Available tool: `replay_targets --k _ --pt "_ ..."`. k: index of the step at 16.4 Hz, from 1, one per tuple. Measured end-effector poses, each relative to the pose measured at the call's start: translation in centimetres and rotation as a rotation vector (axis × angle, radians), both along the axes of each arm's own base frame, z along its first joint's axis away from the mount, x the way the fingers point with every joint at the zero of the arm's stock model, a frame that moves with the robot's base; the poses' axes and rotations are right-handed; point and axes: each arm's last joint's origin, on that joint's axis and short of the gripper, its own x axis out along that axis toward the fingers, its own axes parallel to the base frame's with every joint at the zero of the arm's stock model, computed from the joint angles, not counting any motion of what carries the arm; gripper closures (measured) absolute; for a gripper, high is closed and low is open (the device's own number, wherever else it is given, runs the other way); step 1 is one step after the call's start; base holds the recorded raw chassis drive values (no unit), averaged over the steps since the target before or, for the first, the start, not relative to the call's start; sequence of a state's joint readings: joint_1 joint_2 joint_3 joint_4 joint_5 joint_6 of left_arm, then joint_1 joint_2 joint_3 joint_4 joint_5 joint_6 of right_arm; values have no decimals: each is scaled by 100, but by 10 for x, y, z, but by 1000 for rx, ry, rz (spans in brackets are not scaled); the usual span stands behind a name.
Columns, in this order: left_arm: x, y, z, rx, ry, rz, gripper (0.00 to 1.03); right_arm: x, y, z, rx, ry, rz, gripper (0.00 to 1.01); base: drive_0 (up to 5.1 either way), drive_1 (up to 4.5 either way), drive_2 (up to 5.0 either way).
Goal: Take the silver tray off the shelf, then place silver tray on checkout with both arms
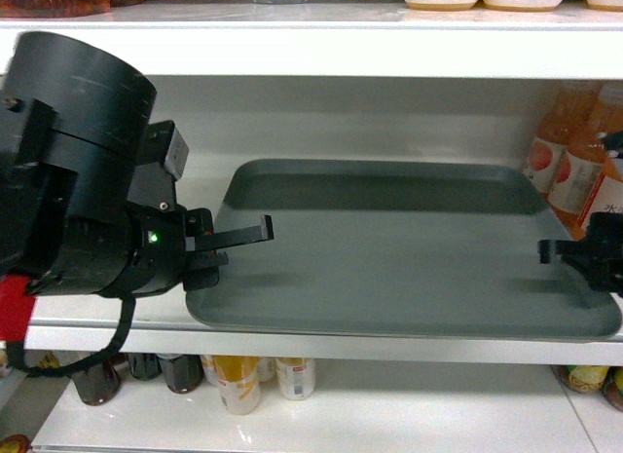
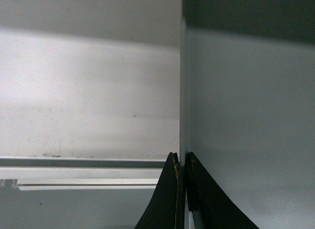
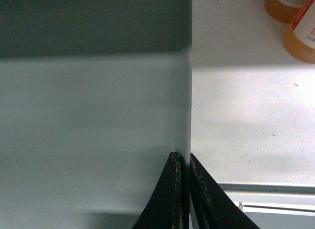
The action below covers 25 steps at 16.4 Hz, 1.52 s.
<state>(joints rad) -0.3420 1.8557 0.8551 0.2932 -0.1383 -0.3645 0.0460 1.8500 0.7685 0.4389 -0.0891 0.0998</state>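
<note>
White glossy store shelf (image 1: pixel 321 344): we have both claws pinched on the flat grey-green tray (image 1: pixel 399 248).

We grip the matte, rounded-cornered tray by its low rim, which runs straight ahead from each claw; it lies flat on the shelf board, its front edge at the lip. Our left claw (image 1: pixel 219 248) is clamped on the left rim, fingers (image 2: pixel 170 199) nearly together with only the thin edge between; our right claw (image 1: pixel 584 253) is clamped the same way on the right rim, fingers (image 3: pixel 172 199) likewise. Just beyond and outside the right claw stand orange juice bottles (image 1: pixel 574 161). We judge the thin pinch could slip if one arm pulls faster, skewing the tray, and a sideways drift could knock those bottles.
</note>
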Motion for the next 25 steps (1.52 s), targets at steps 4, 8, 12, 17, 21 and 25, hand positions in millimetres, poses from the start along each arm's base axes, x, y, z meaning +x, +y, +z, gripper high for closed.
replay_targets --k 4,8,12,17,21,25 --pt "-70 4 24 60 -56 10 100 -72 -2 17 42 -26 27 99 0 0 0" --pt "-94 8 36 96 -134 9 100 -96 -2 24 79 -67 35 99 0 0 0" --pt "-94 8 33 107 -124 7 100 -96 -2 23 83 -60 35 99 0 0 0" --pt "-94 8 33 115 -121 4 100 -96 -2 23 85 -58 36 99 0 0 0" --pt "-94 8 33 118 -124 7 100 -96 -2 23 86 -57 36 99 7 -413 426" --pt "-94 9 33 121 -119 10 100 -96 -2 23 88 -57 37 99 7 -413 426"
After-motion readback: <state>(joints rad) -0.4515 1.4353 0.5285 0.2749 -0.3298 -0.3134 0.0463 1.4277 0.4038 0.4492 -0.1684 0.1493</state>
